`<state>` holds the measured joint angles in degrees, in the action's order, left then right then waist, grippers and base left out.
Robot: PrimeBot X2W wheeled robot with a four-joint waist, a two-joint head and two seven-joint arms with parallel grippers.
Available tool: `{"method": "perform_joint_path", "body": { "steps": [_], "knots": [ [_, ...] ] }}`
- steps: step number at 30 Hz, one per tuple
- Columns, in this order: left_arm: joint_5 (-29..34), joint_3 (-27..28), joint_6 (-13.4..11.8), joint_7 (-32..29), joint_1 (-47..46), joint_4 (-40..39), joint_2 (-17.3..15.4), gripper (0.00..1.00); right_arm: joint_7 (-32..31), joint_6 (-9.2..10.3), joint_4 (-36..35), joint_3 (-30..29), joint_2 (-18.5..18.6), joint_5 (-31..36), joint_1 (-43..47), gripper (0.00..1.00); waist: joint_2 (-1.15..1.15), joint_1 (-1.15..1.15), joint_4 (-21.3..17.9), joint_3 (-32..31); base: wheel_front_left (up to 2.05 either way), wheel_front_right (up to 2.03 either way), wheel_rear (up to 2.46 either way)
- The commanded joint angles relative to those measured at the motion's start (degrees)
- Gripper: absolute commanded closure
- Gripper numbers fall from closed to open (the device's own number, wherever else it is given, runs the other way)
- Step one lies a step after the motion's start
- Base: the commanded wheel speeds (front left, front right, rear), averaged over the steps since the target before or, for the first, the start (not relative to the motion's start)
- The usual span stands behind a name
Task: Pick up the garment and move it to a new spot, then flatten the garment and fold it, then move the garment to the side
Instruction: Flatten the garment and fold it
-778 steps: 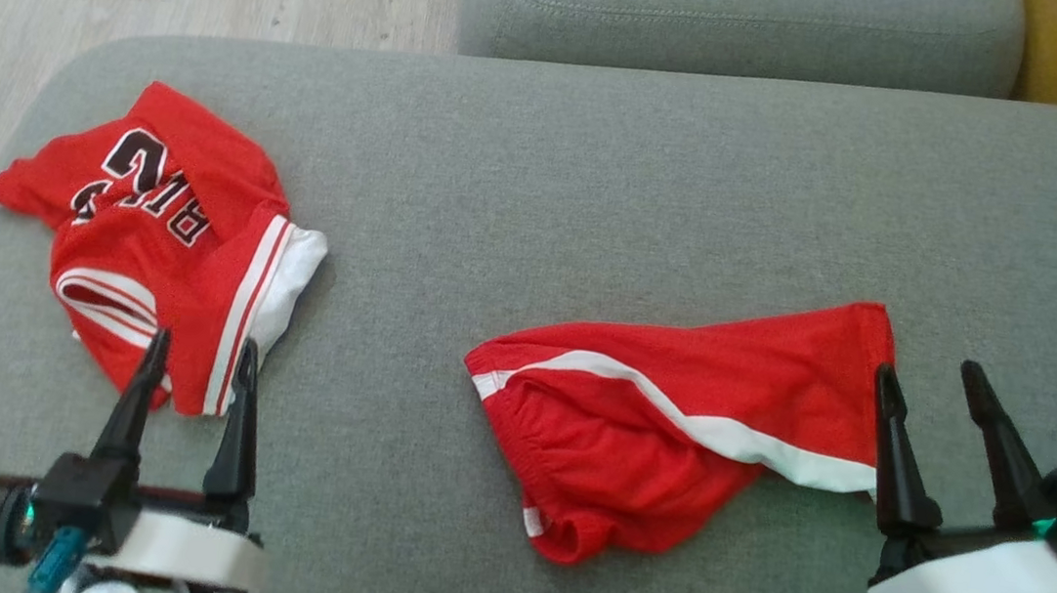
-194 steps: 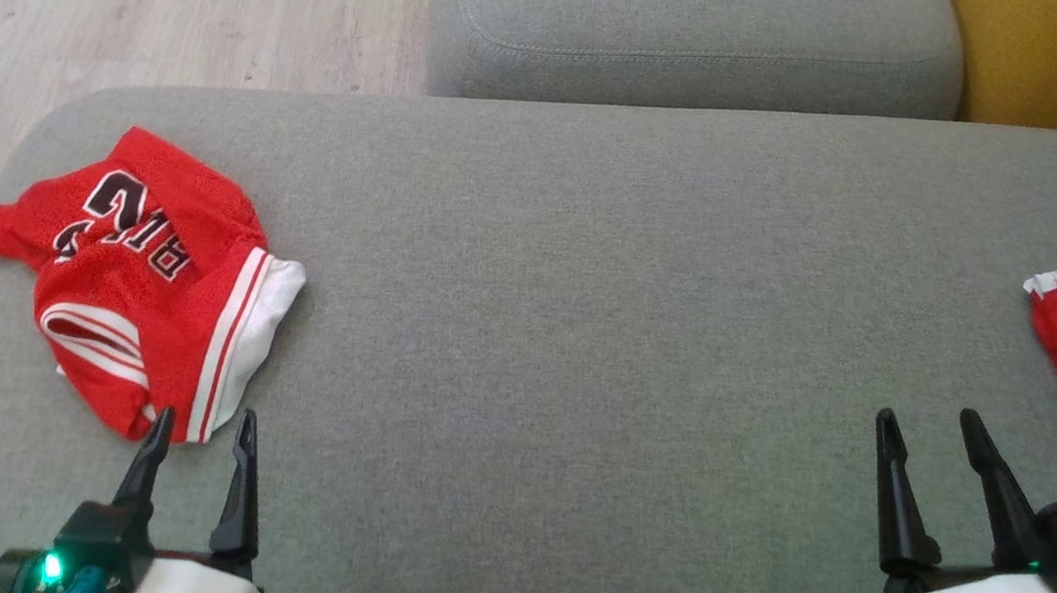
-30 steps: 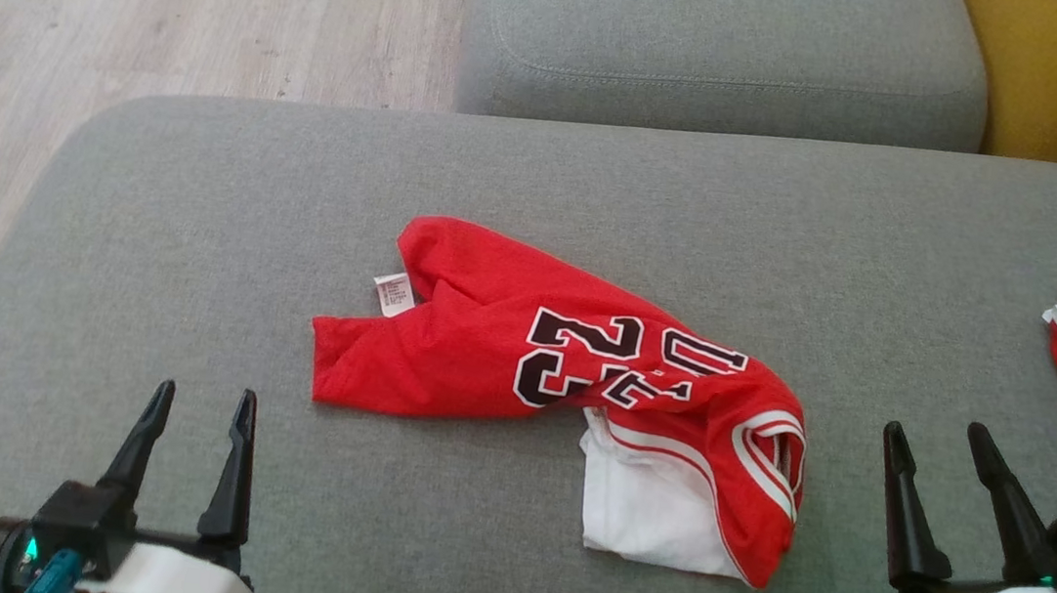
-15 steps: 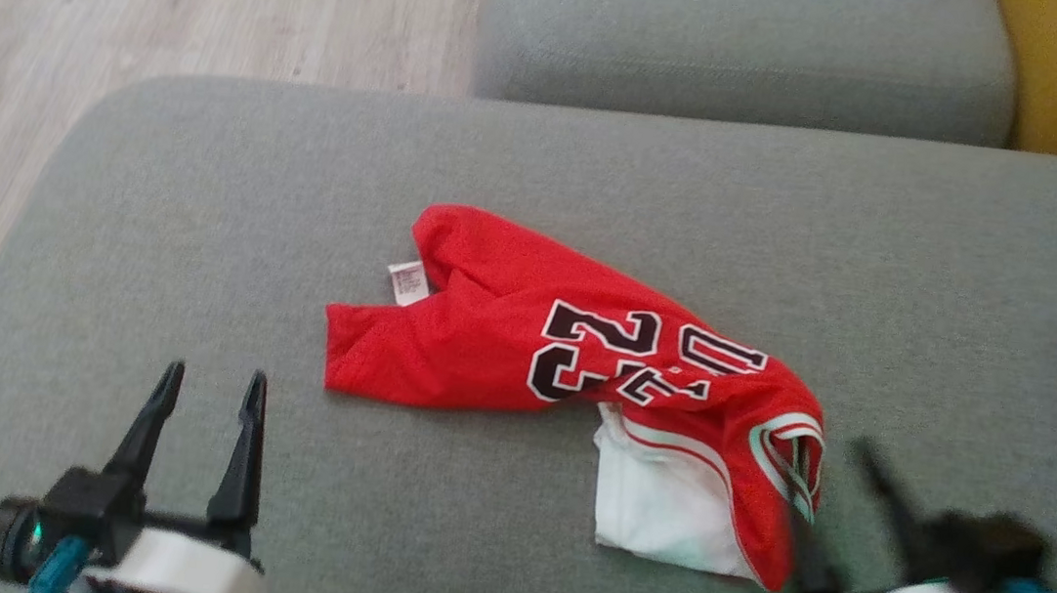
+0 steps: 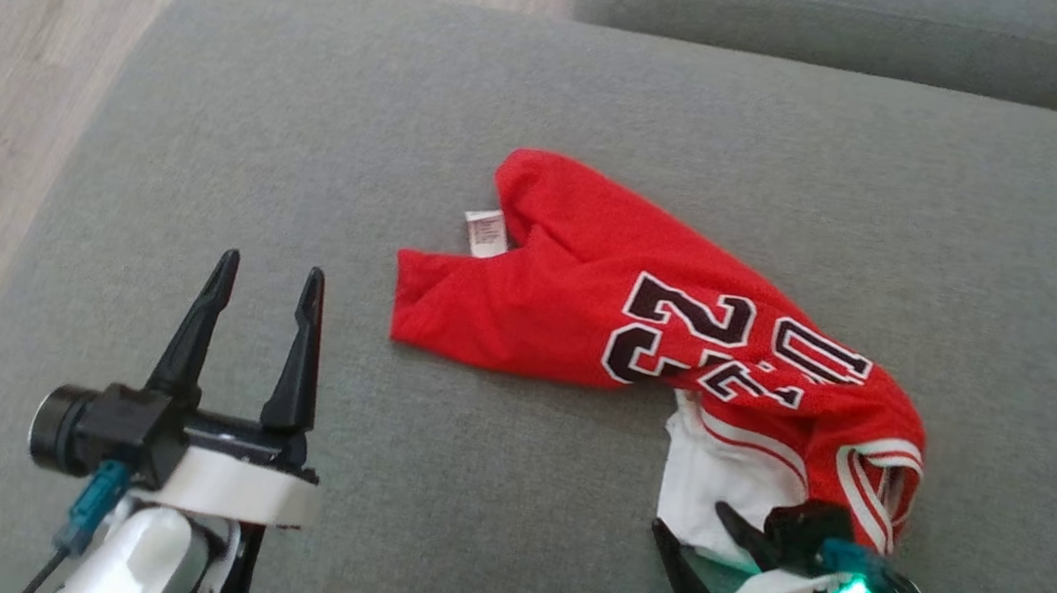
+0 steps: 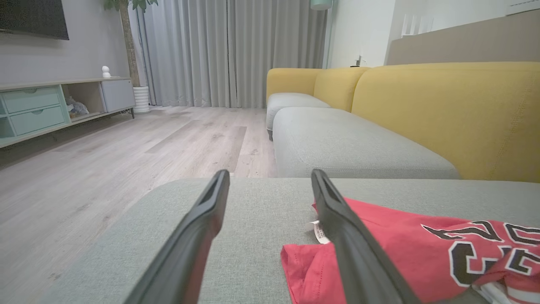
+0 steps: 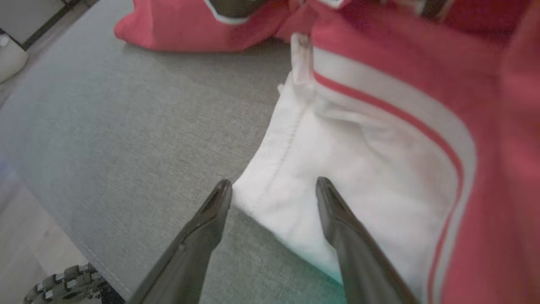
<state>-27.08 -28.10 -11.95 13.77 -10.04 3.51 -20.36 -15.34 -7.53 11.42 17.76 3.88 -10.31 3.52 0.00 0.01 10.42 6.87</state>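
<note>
Red mesh made up most of the jersey [image 5: 586, 308], which lay crumpled near the middle of a grey cushion [image 5: 392, 96], trailing from the centre of the head view toward 4 o'clock. Black numerals edged in white, a 23, sat on its upper layer, with more black lettering folded in beside them at 3 o'clock. A small white care label [image 5: 484, 233] poked out at the garment's 10 o'clock edge, where the cloth split into two red lobes. At the 5 o'clock end a plain white panel [image 5: 717, 469] was turned out from under the red, bordered by red and white stripes, and a striped opening curled over just to its 3 o'clock side.

Down at 8 o'clock in the head view the left end effector [image 5: 271, 265] hung above bare cushion, its two dark fingers spread wide and holding nothing, the jersey's nearest red edge off to its 3 o'clock. At 5 o'clock the right end effector [image 5: 692, 520] was tipped down at the white panel. From its own wrist camera the right end effector [image 7: 273, 182] had its fingers apart, straddling the panel's corner, one tip over grey fabric and the other over white cloth; whether they touched I could not tell.

Pale wooden floor [image 5: 6, 35] showed at 10 o'clock, and a second grey cushion [image 5: 861, 27] at 1 o'clock.
</note>
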Motion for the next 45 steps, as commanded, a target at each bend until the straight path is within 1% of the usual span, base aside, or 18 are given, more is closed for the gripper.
{"method": "perform_joint_path", "body": {
  "steps": [1, 4, 5, 6, 11, 18, 22, 25, 29, 31, 32, 35, 37, 38, 39, 42, 44, 45],
  "knots": [
    [0.69, 2.03, 0.31, 0.82, -3.01, -1.09, -0.29, 0.0, -0.02, 0.04, -0.02, 1.38, 0.18, 0.14, -2.08, 0.0, 0.0, -0.01, 0.98, 0.79, 0.0, 0.0, 0.0],
    [0.79, 2.17, 0.56, 0.95, -3.07, -0.66, 0.14, 0.0, -0.57, 0.04, 1.89, 1.54, 0.05, -0.15, -2.8, 0.0, 0.0, -0.01, 1.23, 0.95, 0.0, 0.0, 0.0],
    [0.83, 2.25, 0.67, 1.0, -3.06, -0.45, 0.33, 0.0, -0.62, 0.04, 2.39, 1.4, -0.02, -0.27, -3.07, 0.55, 0.0, -0.01, 1.32, 1.0, 0.0, 0.0, 0.0],
    [0.87, 2.35, 0.78, 1.04, -3.03, -0.25, 0.51, 0.0, -0.37, 0.04, 2.53, 1.19, -0.1, -0.62, -3.24, 1.0, 0.0, -0.01, 1.37, 1.01, 0.0, 0.0, 0.0],
    [1.03, 2.99, 1.11, 1.15, -2.42, 0.44, 0.97, 0.0, 0.65, 0.04, -1.48, 0.95, -0.36, -1.9, -2.95, 1.0, 0.0, -0.01, 0.86, 0.67, 0.0, 0.0, 0.0],
    [1.36, 4.17, 1.24, 1.2, -1.69, 0.47, 1.09, 0.0, 0.21, 0.04, -14.46, -0.91, 0.4, -2.02, -2.18, 1.0, 0.0, -0.01, -1.09, 0.33, 0.0, 0.0, 0.0],
    [1.73, 4.8, 1.28, 1.21, -1.58, 0.2, 1.15, 0.0, -0.59, 0.04, -22.03, -5.68, 1.3, -1.2, -2.74, 1.0, 0.0, -0.01, -2.21, 0.28, 0.0, 0.0, 0.0],
    [1.94, 5.15, 1.34, 1.22, -1.42, 0.04, 1.19, 0.0, -1.02, 0.04, -25.55, -12.29, 1.6, -0.11, -3.6, 1.0, 0.0, -0.01, -2.85, 0.36, 0.0, 0.0, 0.0],
    [2.07, 5.42, 1.56, 1.22, -1.26, -0.02, 1.28, 0.0, -1.46, 0.04, -26.27, -23.08, 1.25, 0.81, -3.96, 1.0, 0.0, -0.01, -3.27, 0.59, 0.0, 0.0, 0.0],
    [2.08, 5.47, 1.66, 1.22, -1.26, 0.01, 1.29, 0.0, -1.51, 0.04, -25.04, -28.46, 0.9, 1.24, -3.53, 1.0, 0.0, -0.01, -3.34, 0.85, 0.0, 0.0, 0.0],
    [2.07, 5.52, 1.73, 1.22, -1.29, 0.08, 1.24, 0.0, -1.12, 0.04, -23.1, -32.56, 0.53, 1.32, -2.95, 1.0, 0.0, -0.01, -3.39, 1.15, 0.0, 0.0, 0.0],
    [1.97, 5.61, 1.83, 1.22, -1.37, 0.24, 1.16, 0.0, -0.19, 0.04, -19.19, -36.49, 0.01, 1.22, -1.9, 1.0, 0.0, -0.01, -3.51, 1.54, 0.0, 0.0, 0.0],
    [1.87, 5.69, 1.86, 1.22, -1.29, 0.38, 1.05, 0.0, 0.29, 0.04, -16.54, -36.5, -0.28, 0.81, -1.16, 1.0, 0.0, -0.01, -3.73, 1.71, 0.0, 0.0, 0.0],
    [1.83, 5.7, 1.88, 1.22, -1.25, 0.46, 1.01, 0.0, 0.81, 0.04, -15.37, -36.2, -0.39, 0.45, -0.86, 0.53, 0.0, -0.01, -3.79, 1.77, 0.0, 0.0, 0.0],
    [1.79, 5.73, 1.9, 1.22, -1.19, 0.56, 0.97, 0.0, 1.52, 0.04, -14.46, -35.71, -0.48, 0.12, -0.61, 0.0, 0.0, -0.01, -3.87, 1.74, 0.0, 0.0, 0.0],
    [1.54, 5.97, 1.76, 1.22, -0.69, 0.83, 0.82, 0.0, 4.59, 0.04, -14.36, -33.74, -0.77, -1.2, 0.12, 0.0, 0.0, -0.01, -4.27, 1.35, 0.0, 0.0, 0.0],
    [1.28, 6.23, 1.54, 1.22, -0.08, 0.9, 0.67, 0.0, 6.87, 0.04, -15.96, -32.3, -0.88, -1.84, 0.64, 0.0, 0.0, -0.01, -4.68, 0.9, 0.0, 0.0, 0.0],
    [1.12, 6.44, 1.26, 1.22, 0.67, 0.84, 0.42, 0.0, 9.18, 0.04, -18.25, -30.66, -0.94, -2.21, 0.88, 0.0, 0.0, -0.01, -5.13, 0.33, 0.0, 0.0, 0.0]
  ]
}}
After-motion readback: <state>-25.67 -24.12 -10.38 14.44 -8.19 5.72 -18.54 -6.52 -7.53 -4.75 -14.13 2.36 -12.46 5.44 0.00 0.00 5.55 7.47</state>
